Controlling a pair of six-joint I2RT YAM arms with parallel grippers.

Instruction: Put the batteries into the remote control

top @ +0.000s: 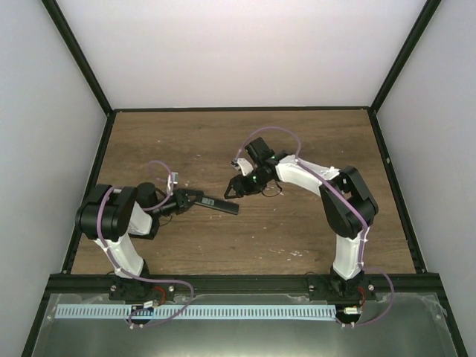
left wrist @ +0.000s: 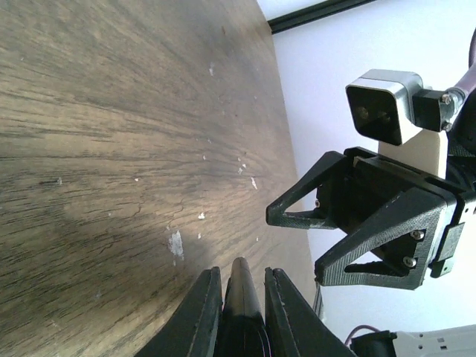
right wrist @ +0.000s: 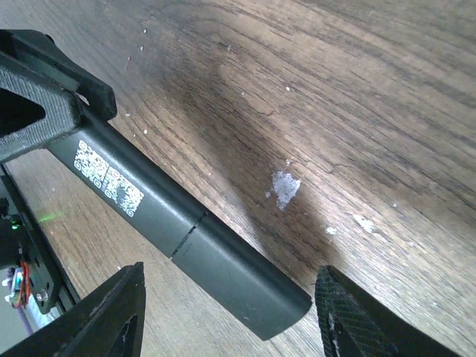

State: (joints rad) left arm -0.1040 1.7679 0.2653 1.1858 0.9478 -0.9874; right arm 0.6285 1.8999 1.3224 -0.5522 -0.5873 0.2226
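The slim, long black plastic remote control (top: 219, 204) is held at one end by the left gripper (top: 192, 199), whose jaws are closed narrow on its sides. The left wrist view shows the two black fingers (left wrist: 208, 312) pressed against the bar with no gap. Its long axis runs across the brown wooden worktop (top: 297, 149) from the left arm toward the right. The free end points at the right gripper (top: 236, 187), and the shadow thrown beside the bar suggests it is carried just clear of the wood. From the right wrist, the remote control (right wrist: 186, 230) shows its back, with two white QR-code labels (right wrist: 108, 177) near the held end. A cross seam (right wrist: 187, 232) marks off the end section, which is probably the battery cover, apparently in place. The right gripper (right wrist: 228, 286) has its jaws spread wide and empty. That end section lies just beyond them and touches neither finger, so the right arm is the one placed to work on it. The coming move turns on this — the cover end lies along the bar's axis, just in front of the open right jaws, while the left arm only steadies the other end. No small blue batteries appear in any view, so where they lie cannot be told.
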